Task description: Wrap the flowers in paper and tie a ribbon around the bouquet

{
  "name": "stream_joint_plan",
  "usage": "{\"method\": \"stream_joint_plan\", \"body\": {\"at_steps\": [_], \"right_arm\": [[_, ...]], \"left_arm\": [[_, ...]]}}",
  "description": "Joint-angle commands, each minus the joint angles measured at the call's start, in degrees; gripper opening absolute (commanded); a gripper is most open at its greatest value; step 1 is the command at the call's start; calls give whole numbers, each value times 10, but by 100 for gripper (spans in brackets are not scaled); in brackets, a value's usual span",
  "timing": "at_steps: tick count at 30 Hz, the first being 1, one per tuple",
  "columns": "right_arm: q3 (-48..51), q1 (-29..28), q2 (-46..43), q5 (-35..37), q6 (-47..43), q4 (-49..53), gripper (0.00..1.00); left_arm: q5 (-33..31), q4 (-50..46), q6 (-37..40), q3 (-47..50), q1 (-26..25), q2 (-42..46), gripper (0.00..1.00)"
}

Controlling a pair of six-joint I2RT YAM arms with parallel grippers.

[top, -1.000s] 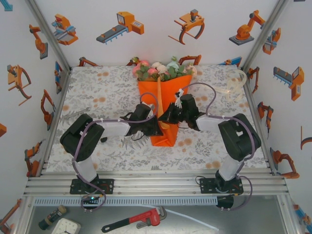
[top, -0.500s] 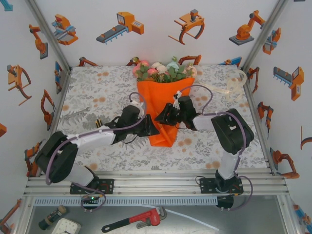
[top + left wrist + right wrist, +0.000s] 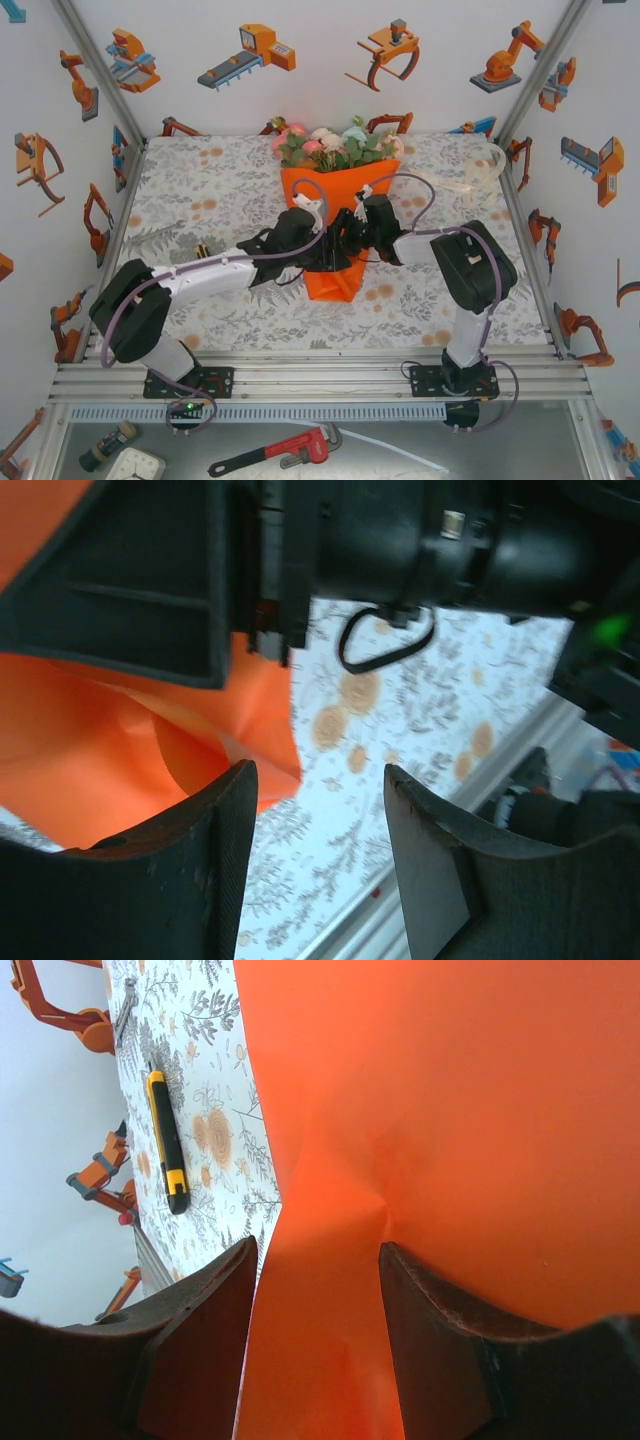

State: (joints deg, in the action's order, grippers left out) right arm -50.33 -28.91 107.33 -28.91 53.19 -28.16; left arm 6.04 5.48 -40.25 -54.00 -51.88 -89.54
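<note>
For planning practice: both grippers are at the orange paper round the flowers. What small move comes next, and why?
Probably close the right gripper on the paper. Its jaws stand open over the paper's fold, and the ribbon lies apart at far right, so the wrap likely needs holding first.

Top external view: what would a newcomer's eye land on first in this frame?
The bright-orange paper stands out first, folded into a cone in the middle of the flower-print tablecloth. The flowers spill from its far end. Both arms reach in over its lower half, and the left gripper and right gripper each have their jaws apart at the orange folds.
</note>
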Motion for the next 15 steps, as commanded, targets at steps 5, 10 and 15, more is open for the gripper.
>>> {"method": "stream_joint_plan", "body": {"at_steps": [5,10,15], "right_arm": [[-21,-1,-11,18,-6,22,51],[-15,-3,-10,16,-3,20,51],[-18,-4,-40,34,-2,38,51]], "left_arm": [[-142,-75,32,6,-19,-12,58],[-109,-52,3,-7,-17,-43,57],[-105,-58,-30,16,-12,-40,37]]}}
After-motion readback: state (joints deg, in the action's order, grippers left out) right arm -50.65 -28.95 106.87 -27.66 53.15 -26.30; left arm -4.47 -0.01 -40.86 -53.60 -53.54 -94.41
